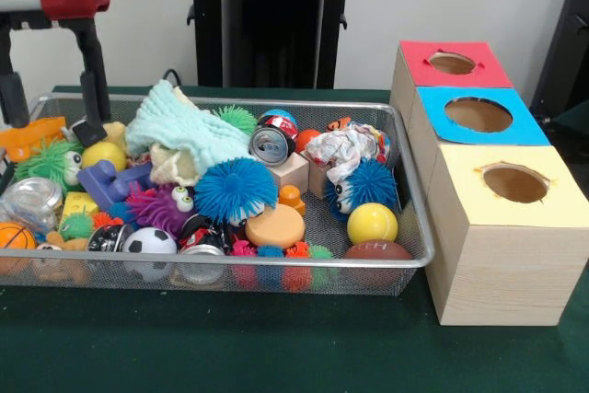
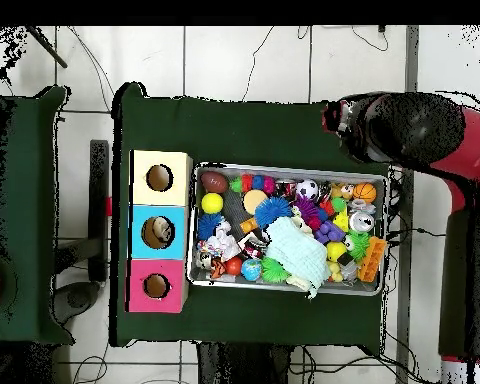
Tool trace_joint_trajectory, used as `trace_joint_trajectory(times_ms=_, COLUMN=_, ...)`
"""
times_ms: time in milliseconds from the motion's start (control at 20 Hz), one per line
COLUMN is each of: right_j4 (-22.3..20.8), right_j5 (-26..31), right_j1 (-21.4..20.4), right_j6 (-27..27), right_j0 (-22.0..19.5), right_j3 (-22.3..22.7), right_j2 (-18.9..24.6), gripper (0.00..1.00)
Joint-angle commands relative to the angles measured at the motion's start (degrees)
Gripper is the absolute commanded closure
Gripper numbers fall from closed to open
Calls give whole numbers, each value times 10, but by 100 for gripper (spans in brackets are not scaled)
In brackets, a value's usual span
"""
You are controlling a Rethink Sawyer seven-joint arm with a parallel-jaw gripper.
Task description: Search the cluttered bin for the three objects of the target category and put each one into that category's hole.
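Even, bright indoor light, soft shadows under the cluttered bin [image 1: 409, 227], slight overall softness

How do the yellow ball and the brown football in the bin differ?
The yellow ball is round, plain and bright; the football is oval, dark brown with white lacing marks. The ball sits just behind the football, which lies against the cluttered bin's front rim. Both rest in the corner nearest the boxes.

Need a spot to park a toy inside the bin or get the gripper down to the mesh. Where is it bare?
Bare mesh shows along the bin's right wall, beside the yellow ball and above the brown football, plus a patch between the orange disc and that ball. The left half is crowded, piled round the mint cloth. The gripper sits at the far left end.
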Motion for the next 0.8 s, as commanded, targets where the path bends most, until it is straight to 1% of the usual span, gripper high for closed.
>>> trace_joint_trajectory(times_ms=50, right_j4=-34, right_j5=49, right_j1=36, right_j6=-178, right_j0=-3, right_j3=-8, right_j2=51, gripper=0)
trace_joint_trajectory(times_ms=250, right_j4=-42, right_j5=54, right_j1=40, right_j6=-175, right_j0=1, right_j3=-16, right_j2=48, gripper=0)
trace_joint_trajectory(times_ms=400, right_j4=-47, right_j5=32, right_j1=38, right_j6=-175, right_j0=-2, right_j3=-3, right_j2=51, gripper=0)
trace_joint_trajectory(times_ms=650, right_j4=-55, right_j5=-9, right_j1=49, right_j6=-177, right_j0=-9, right_j3=22, right_j2=57, gripper=0)
trace_joint_trajectory(times_ms=800, right_j4=-62, right_j5=0, right_j1=43, right_j6=-187, right_j0=-14, right_j3=23, right_j2=56, gripper=0)
